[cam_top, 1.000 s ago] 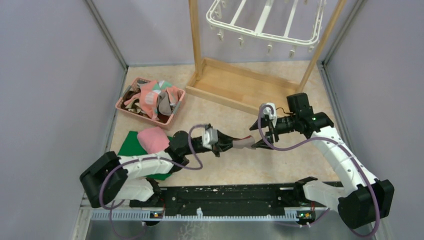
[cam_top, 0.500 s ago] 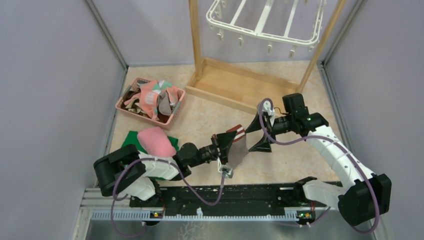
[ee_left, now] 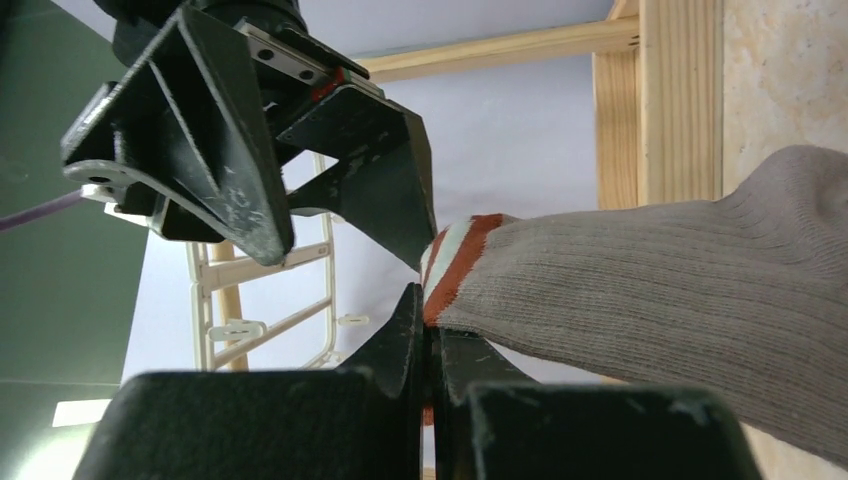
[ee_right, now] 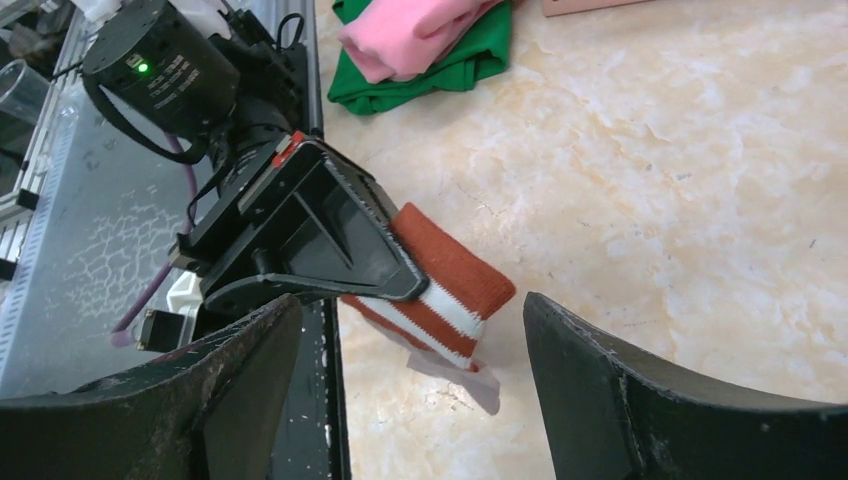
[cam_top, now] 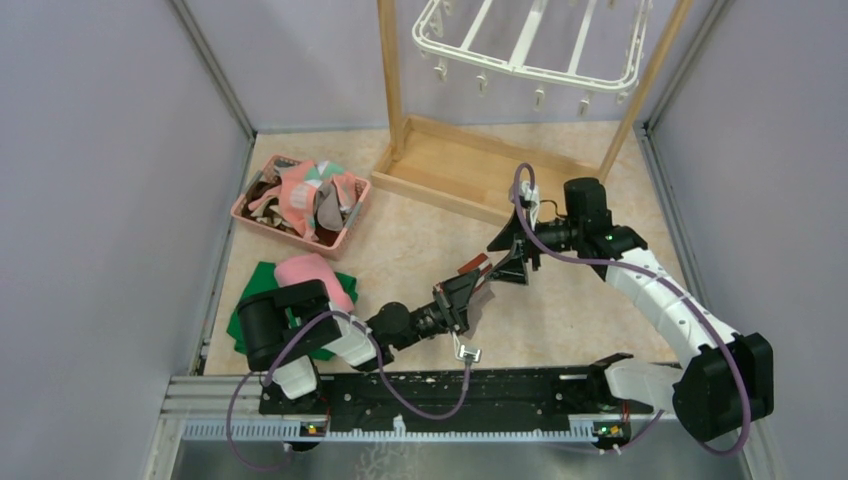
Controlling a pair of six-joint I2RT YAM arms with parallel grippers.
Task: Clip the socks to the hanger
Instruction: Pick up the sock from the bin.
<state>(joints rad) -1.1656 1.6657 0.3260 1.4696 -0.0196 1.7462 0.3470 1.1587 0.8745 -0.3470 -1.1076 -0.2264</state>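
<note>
The left arm (cam_top: 345, 340) and right arm (cam_top: 665, 295) have white shells, black joints, purple cables (cam_top: 580, 262).

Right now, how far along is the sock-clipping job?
Done: nothing clipped; the visible part of the hanger hangs bare. In hand: left gripper pinches the grey sock at its striped cuff, with the open right gripper close to it. Left: clip this one, then the socks heaped in the pink basket.

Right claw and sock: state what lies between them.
Nothing: in the right wrist view the open right claw frames the sock, which the left claw grips.
</note>
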